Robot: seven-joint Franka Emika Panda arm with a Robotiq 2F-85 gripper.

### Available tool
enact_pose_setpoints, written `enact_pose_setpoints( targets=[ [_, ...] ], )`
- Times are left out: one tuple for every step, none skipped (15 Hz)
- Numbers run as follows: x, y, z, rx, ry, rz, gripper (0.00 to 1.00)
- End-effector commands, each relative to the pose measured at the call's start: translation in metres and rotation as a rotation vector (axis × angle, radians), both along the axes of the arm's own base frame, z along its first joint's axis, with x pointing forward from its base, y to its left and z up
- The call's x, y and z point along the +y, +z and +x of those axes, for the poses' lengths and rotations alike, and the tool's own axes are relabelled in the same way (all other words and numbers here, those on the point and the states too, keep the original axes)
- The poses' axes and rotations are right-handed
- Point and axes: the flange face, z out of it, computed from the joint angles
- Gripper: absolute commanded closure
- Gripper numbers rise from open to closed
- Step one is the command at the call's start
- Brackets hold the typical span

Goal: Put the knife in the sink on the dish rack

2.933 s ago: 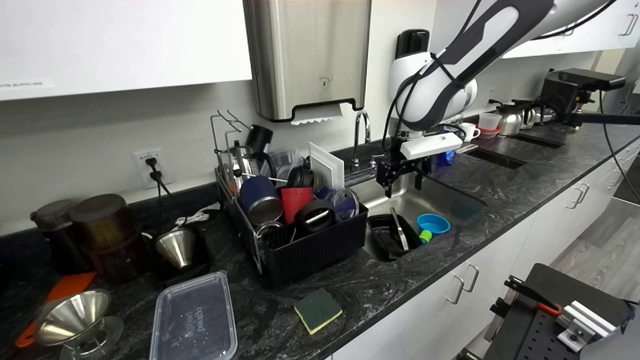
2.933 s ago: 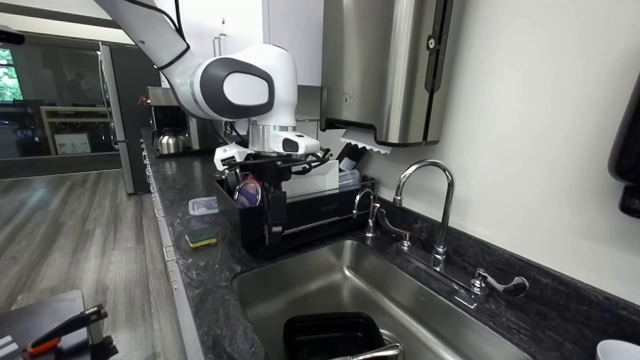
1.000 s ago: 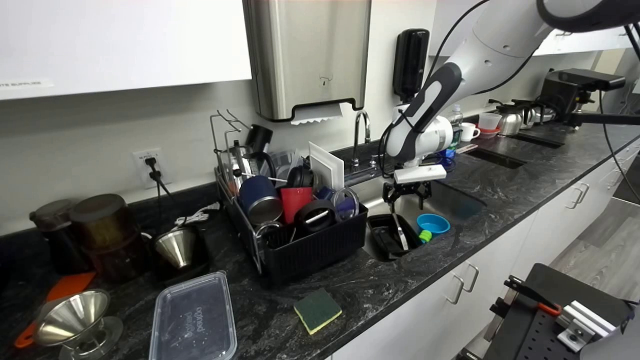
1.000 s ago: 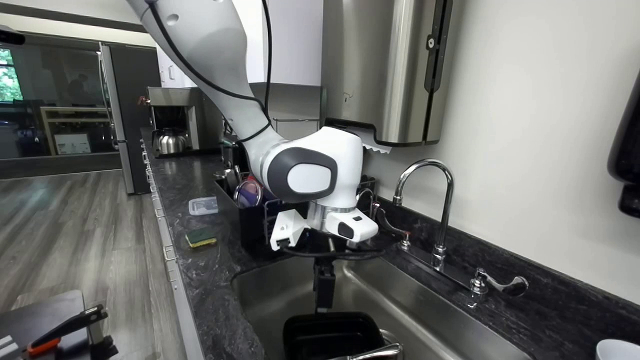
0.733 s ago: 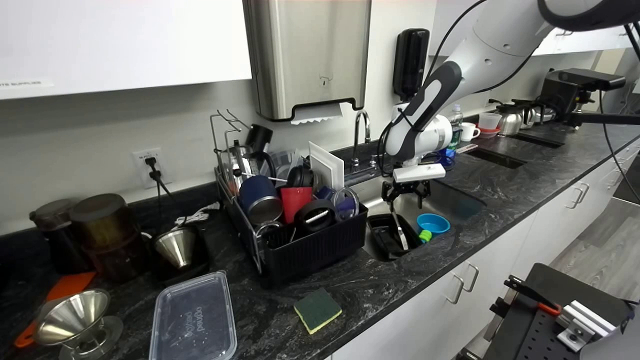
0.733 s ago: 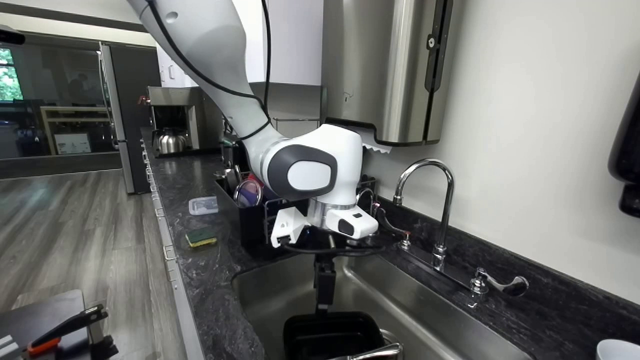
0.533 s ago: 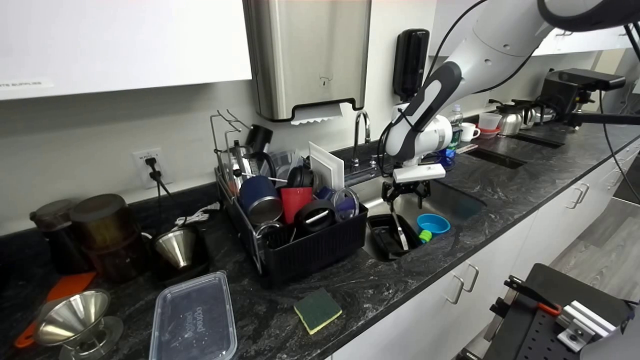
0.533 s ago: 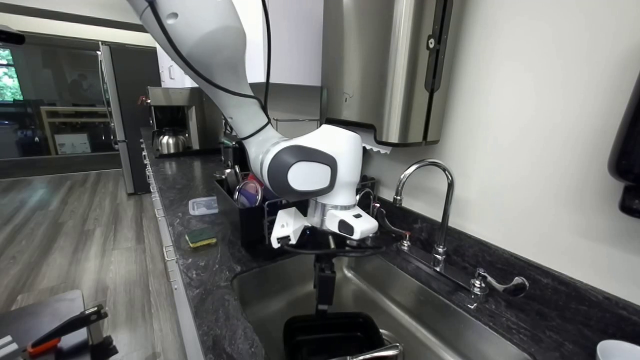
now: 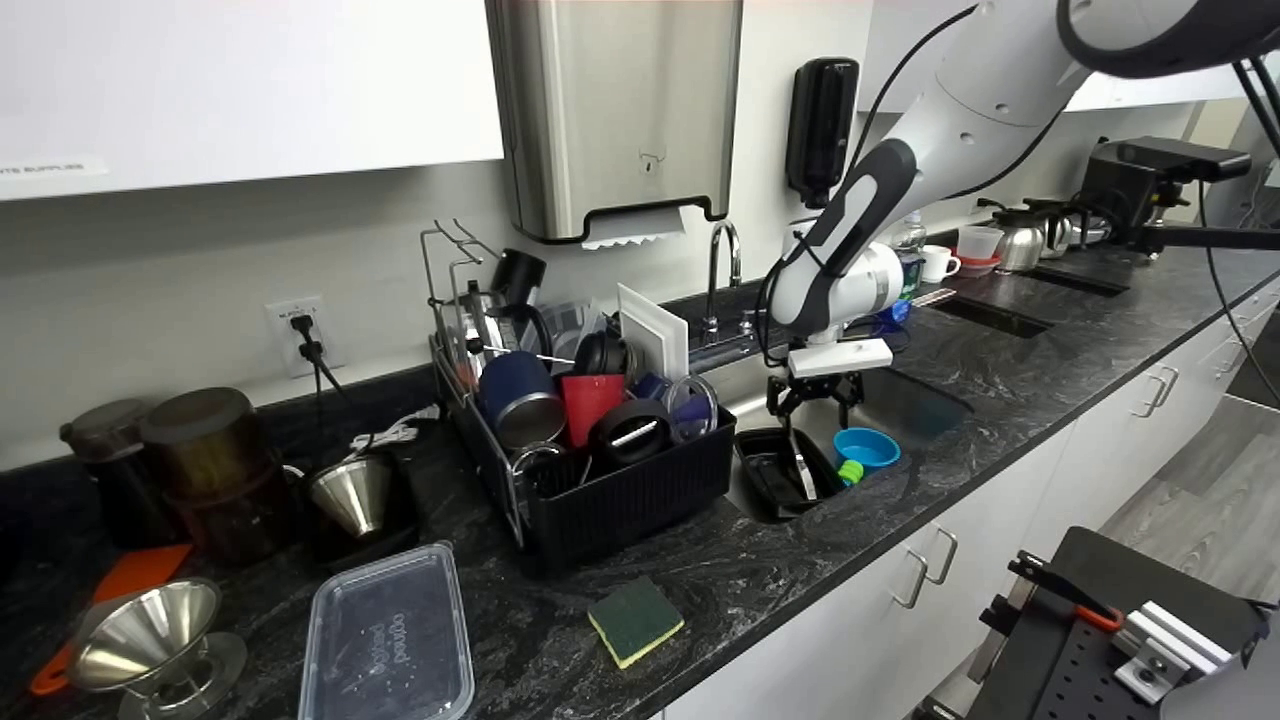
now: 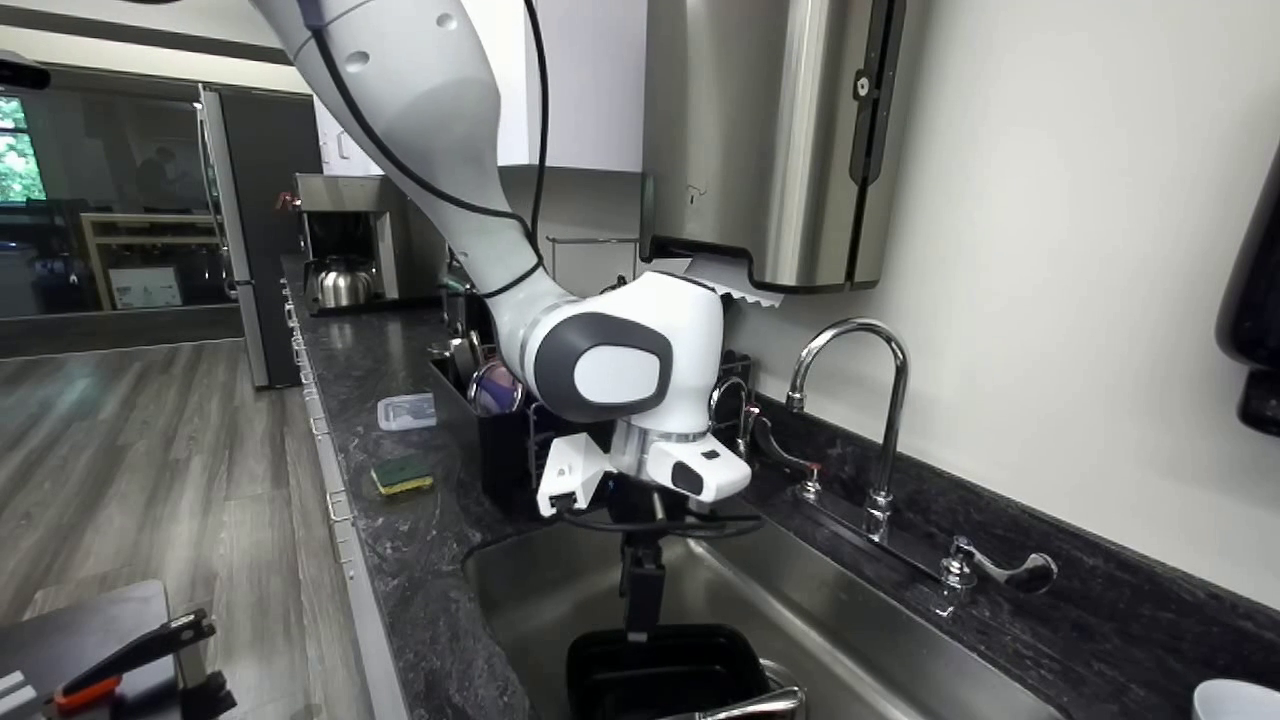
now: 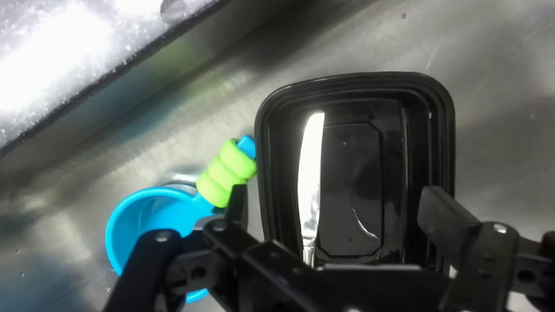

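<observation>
Slim silver metal knife (image 11: 310,177): in stainless-steel sink (image 10: 850,650), inside black rectangular plastic tray (image 11: 443,143), along one long edge. Black two-fingered gripper (image 11: 337,206): jaws spread, empty, above. Advised: centre on knife, narrow before descending, sparing tray rim.

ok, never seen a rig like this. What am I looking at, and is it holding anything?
The machine is one robot arm, white and grey, ending in a black two-fingered tool. Two views come from cameras outside the robot, looking from different places; the wrist view comes from a camera on the arm itself, pointing down into the sink.

In the sink sits a black tray with a knife in it, and beside the tray a blue cup with a green grip. On the dark counter are a loaded black dish rack, a sponge and a clear plastic container.

Nothing is held: the tool stands open, and in the wrist view the knife shows between its fingers.
</observation>
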Motion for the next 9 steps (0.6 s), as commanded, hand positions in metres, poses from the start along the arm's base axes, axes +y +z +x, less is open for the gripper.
enact_pose_setpoints(
  targets=[
    [-0.008, -0.028, 0.001, 0.009, 0.027, -0.005, 0.0],
    [-0.01, -0.038, 0.0, 0.004, 0.038, -0.004, 0.0],
    [-0.012, -0.047, 0.0, -0.001, 0.051, -0.005, 0.0],
    [-0.014, -0.055, -0.001, -0.004, 0.061, -0.005, 0.0],
    [-0.016, -0.063, -0.001, -0.006, 0.071, -0.009, 0.0],
    [-0.018, -0.069, -0.001, -0.007, 0.078, -0.009, 0.0],
    [-0.02, -0.074, 0.0, -0.011, 0.085, -0.008, 0.0],
    [-0.022, -0.078, 0.001, -0.011, 0.093, -0.009, 0.0],
    [-0.024, -0.082, 0.002, -0.009, 0.099, -0.008, 0.0]
  ],
)
